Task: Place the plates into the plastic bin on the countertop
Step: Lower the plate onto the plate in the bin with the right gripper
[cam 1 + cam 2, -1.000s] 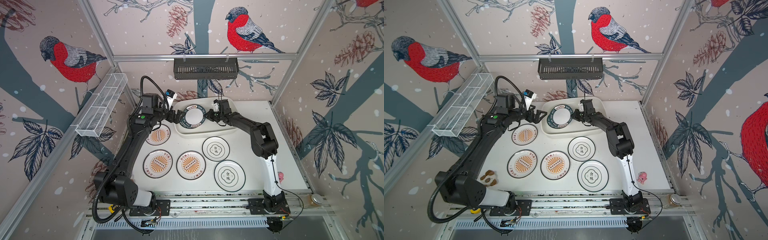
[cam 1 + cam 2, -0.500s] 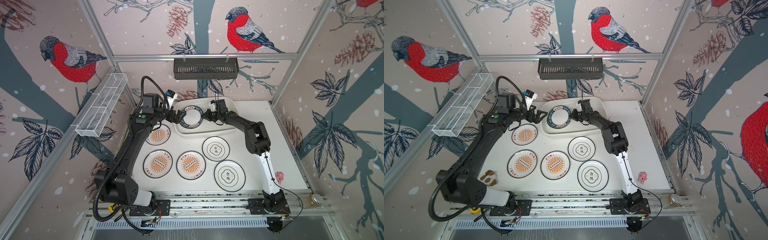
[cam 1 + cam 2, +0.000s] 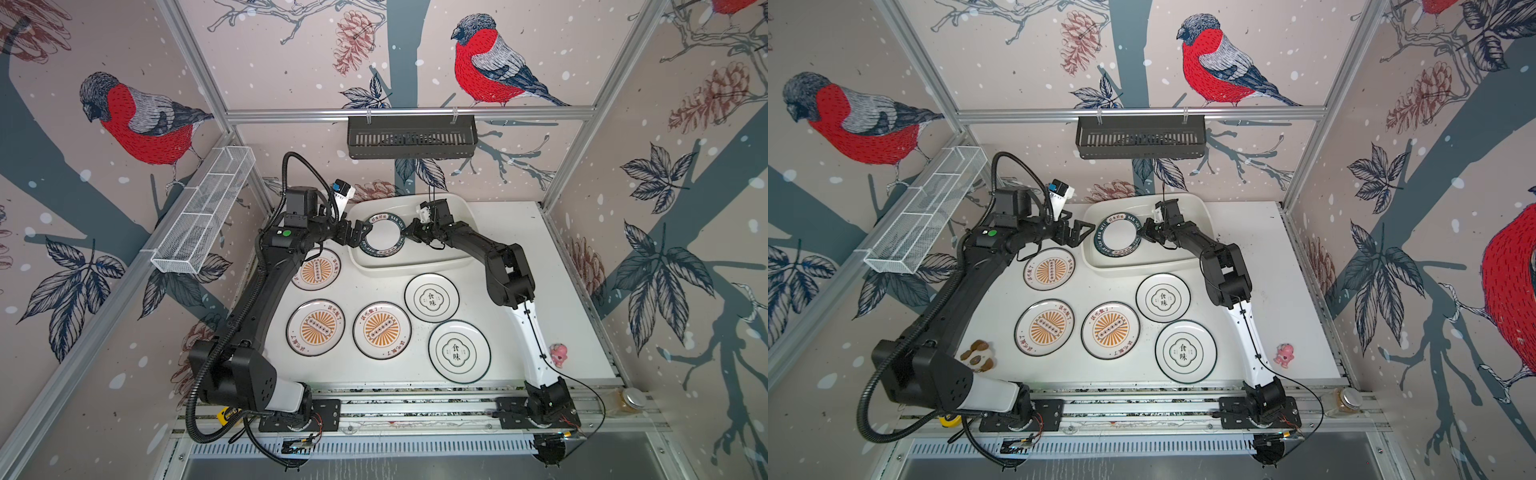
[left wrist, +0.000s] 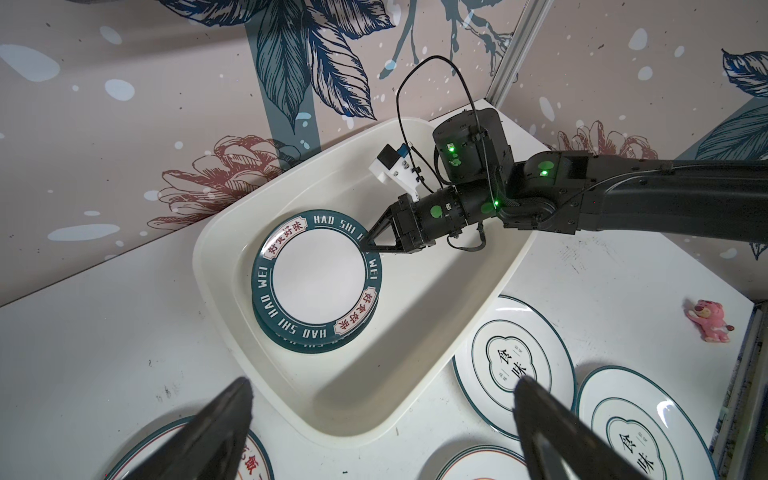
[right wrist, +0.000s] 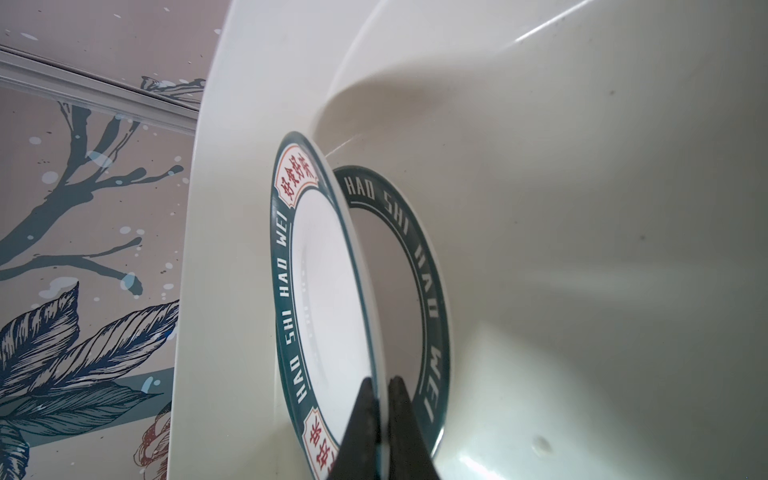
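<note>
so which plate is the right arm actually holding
The upper teal-lettered plate in the plastic bin: the right arm's fingers are shut on its rim, holding it tilted over the second teal plate. No other plate is gripped.

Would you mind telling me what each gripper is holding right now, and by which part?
The right gripper pinches the upper teal-ringed plate by its rim, above a second such plate in the bin. The left gripper is open, holding nothing.

It is a robot test booth: aluminium frame (image 3: 407, 113), bird-print panels (image 3: 291, 62), arms (image 3: 266, 291) bolted to a rail (image 3: 415, 405) by a countertop (image 3: 561, 291).
</note>
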Robot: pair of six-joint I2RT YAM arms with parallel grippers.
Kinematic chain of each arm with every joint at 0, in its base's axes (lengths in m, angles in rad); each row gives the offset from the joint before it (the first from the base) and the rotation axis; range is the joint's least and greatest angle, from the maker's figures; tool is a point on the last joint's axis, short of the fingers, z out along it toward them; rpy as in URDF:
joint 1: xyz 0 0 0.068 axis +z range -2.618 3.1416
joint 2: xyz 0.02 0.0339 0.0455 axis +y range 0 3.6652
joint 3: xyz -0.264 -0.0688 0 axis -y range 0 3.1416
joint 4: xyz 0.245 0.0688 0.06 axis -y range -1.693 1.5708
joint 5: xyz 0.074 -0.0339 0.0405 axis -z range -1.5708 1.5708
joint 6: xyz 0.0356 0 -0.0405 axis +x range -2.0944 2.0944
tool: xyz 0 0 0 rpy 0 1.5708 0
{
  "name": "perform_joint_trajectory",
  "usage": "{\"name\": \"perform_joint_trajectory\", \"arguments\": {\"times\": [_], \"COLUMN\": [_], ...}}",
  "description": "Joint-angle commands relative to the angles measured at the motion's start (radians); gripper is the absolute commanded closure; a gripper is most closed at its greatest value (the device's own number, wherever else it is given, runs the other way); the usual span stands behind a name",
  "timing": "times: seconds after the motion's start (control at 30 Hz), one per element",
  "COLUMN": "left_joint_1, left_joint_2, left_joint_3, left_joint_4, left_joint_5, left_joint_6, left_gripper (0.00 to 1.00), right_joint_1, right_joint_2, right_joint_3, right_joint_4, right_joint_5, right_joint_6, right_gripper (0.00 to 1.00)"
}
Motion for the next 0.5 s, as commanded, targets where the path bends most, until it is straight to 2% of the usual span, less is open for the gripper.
{"name": "perform_joint_trajectory", "arguments": {"times": [0.0,0.47], "left_joint_1": [0.002,0.002], "left_joint_2": [0.000,-0.003], "left_joint_3": [0.007,0.009], "left_joint_4": [0.005,0.003], "left_joint_5": [0.024,0.024], "left_joint_6": [0.020,0.022], "left_gripper": [0.03,0.03], "right_joint_1": [-0.001,-0.004], "right_joint_2": [0.009,0.030], "right_joint_3": [0.014,0.049], "right_joint_4": [0.005,-0.039], "right_joint_5": [-0.025,-0.018], "right_joint_6": [0.014,0.003], "right_gripper": [0.89,0.78]}}
